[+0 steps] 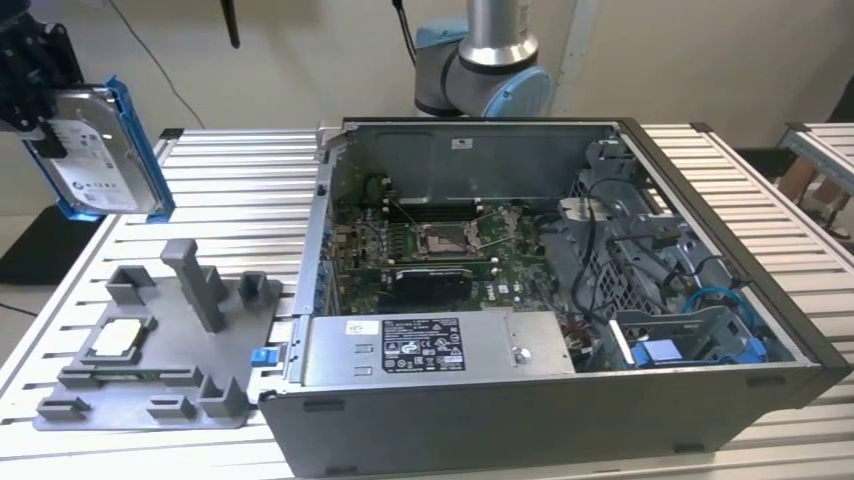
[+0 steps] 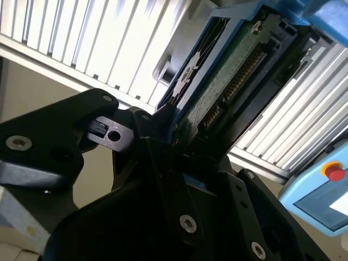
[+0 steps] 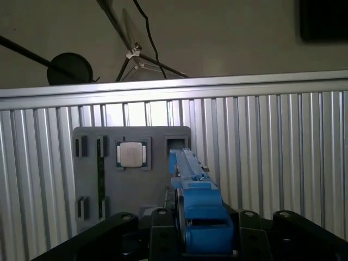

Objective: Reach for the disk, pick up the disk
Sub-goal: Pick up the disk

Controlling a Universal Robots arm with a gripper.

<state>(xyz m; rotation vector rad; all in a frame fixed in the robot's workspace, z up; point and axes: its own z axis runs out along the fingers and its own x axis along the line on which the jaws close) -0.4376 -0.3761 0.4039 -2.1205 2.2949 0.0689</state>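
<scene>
Silver metal disk (image 1: 91, 150) with white label and blue plastic frame, upright, clamped between black fingers (image 3: 162, 225)

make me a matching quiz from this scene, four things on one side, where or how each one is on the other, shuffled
Things:
1 disk
2 square chip
3 computer case
4 fixture tray

States:
a flat on the table beside the case
b held in the air by the shut tool
c open, board showing
d in a recess of the fixture tray

Pairs: 1-b; 2-d; 3-c; 4-a
</scene>
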